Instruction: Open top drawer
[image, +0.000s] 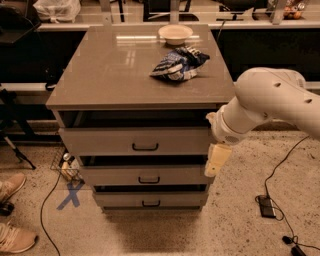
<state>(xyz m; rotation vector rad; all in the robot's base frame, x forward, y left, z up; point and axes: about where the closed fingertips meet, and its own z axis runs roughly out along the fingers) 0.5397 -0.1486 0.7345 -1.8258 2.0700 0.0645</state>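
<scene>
The top drawer (100, 141) is the tallest grey-beige front of three, with a small black bar handle (145, 147) at its centre. It stands pulled out a little from under the cabinet top, with a dark gap above its front edge. Two shorter drawers (115, 176) sit below it, each also slightly out. My gripper (215, 161) hangs from the white arm (270, 102) beside the right end of the drawer fronts, at the level between the top and middle drawers. It is to the right of the handle and apart from it.
On the cabinet top (100, 75) lie a blue-and-white chip bag (177, 64) and a pale bowl (175, 33). A blue tape cross (70, 194), cables, a wire basket (67, 167) and someone's shoes (12, 210) are on the floor at left. A black adapter (265, 206) lies at right.
</scene>
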